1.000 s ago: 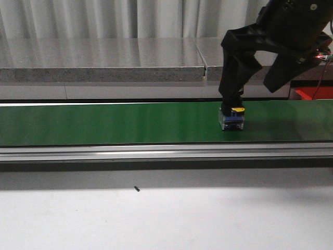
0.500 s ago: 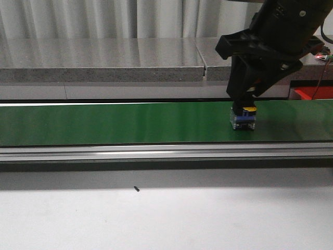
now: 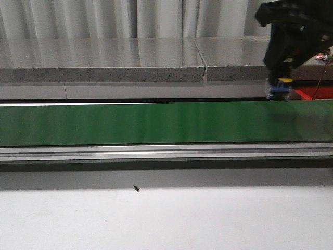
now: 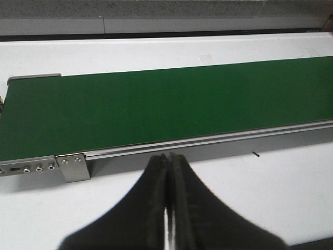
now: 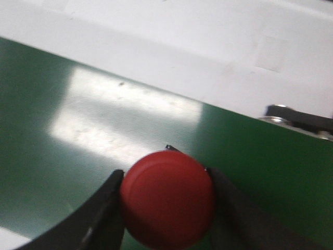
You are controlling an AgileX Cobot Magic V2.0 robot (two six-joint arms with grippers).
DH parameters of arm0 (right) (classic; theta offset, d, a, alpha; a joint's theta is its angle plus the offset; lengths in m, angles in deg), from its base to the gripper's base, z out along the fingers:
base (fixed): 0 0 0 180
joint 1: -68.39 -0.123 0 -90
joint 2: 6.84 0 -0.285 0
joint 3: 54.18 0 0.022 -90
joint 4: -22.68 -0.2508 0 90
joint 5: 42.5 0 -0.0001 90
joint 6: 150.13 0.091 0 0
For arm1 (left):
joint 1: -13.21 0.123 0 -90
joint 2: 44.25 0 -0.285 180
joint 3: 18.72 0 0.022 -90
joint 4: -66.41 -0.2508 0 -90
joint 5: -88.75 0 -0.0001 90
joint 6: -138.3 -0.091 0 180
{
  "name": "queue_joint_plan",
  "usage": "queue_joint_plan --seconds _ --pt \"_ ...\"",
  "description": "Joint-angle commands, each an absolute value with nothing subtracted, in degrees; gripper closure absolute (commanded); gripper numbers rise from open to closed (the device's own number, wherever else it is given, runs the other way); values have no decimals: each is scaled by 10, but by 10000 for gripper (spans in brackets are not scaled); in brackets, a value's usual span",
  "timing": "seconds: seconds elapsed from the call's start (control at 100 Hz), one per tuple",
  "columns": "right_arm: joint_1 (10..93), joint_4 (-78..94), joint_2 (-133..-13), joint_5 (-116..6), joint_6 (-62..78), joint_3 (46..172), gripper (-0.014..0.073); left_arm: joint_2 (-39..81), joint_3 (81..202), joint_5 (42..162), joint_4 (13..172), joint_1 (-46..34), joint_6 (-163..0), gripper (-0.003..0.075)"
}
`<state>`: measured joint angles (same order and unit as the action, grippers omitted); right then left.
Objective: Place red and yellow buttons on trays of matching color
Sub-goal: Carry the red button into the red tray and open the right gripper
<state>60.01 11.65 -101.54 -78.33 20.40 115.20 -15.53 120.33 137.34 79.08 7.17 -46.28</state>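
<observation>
My right gripper (image 3: 279,89) hangs at the far right, above the back edge of the green belt (image 3: 130,122), shut on a button (image 3: 279,88). From the front, the button shows a yellow band over a blue and clear body. In the right wrist view its round red cap (image 5: 167,198) sits squeezed between the two black fingers (image 5: 106,208), off the belt. A corner of the red tray (image 3: 318,92) peeks out just right of the gripper. No yellow tray is in view. My left gripper (image 4: 167,157) is shut and empty over the white table, near the belt's rail.
A grey stone ledge (image 3: 104,65) runs behind the belt. An aluminium rail (image 3: 156,152) borders its front edge. A small circuit board with a glowing red light (image 3: 326,55) and a red wire sits at the far right. A tiny dark speck (image 3: 136,189) lies on the white table.
My right gripper has lifted the button off the belt and carried it up and to the right, toward the red tray.
</observation>
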Motion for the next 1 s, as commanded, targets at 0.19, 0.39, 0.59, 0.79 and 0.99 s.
queue_joint_plan --seconds 0.19,0.39,0.59,0.79,0.99 --pt "735 117 -987 -756 205 1198 475 -150 1219 1331 801 68 -462 741" --pt "807 117 -1022 -756 205 1248 475 -150 1219 1331 801 68 -462 741" --pt "834 109 -1101 -752 205 1320 475 -150 1219 1331 801 68 -462 741" --pt "834 108 -1201 -753 205 1420 475 -150 1219 1331 801 68 -462 741" --pt "834 108 -1289 -751 205 1487 475 -150 1219 1331 801 68 -462 741"
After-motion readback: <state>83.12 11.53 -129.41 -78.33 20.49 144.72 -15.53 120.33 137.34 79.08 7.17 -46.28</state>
